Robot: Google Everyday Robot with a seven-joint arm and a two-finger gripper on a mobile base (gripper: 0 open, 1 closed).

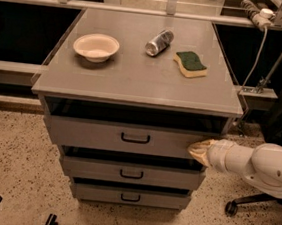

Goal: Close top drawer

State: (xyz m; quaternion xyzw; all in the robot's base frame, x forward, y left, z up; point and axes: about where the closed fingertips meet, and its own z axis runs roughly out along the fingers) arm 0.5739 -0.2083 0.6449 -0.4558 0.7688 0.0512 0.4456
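Now the gripper (197,151), fingers (201,148) partly open, touches the right end of the top drawer (93,134).

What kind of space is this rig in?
Probably a lab or office test area: grey drawer cabinet on speckled floor, office-chair base at right, cable hanging behind. End effector sits at the top drawer, right front end.

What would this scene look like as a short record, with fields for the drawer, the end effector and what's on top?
top drawer: partly open, dark gap behind its front
end effector: at the right end of the top drawer's front, apparently touching it
cabinet top: bowl at left, can lying on its side, sponge at right
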